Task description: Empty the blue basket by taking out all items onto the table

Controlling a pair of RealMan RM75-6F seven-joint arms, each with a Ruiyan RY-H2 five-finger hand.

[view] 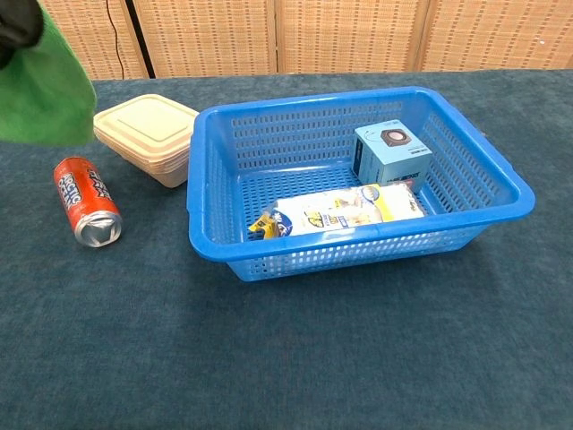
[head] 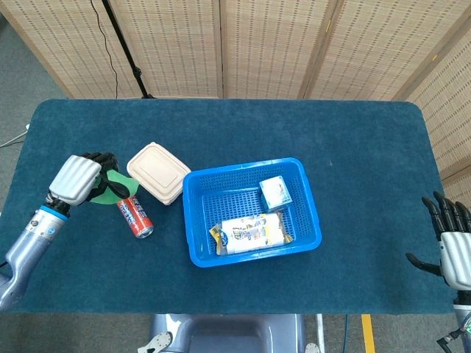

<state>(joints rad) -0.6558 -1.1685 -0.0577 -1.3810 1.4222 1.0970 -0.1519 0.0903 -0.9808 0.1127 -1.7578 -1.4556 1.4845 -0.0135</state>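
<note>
Left hand (head: 76, 179) grips one green cloth (head: 109, 188), aloft over table (head: 353, 147). One red can (head: 135, 215) (lying), one beige lunch box (head: 158, 172). Blue basket (head: 305, 198) holds two items: snack bag (head: 246, 232), small box (head: 276, 193). Right hand (head: 450, 246) empty, fingers spread.

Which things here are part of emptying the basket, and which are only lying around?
Part of the job: blue basket, light blue box, yellow packet, green cloth held by the left hand.

Lying around: red can, beige container; the right hand is idle.
</note>
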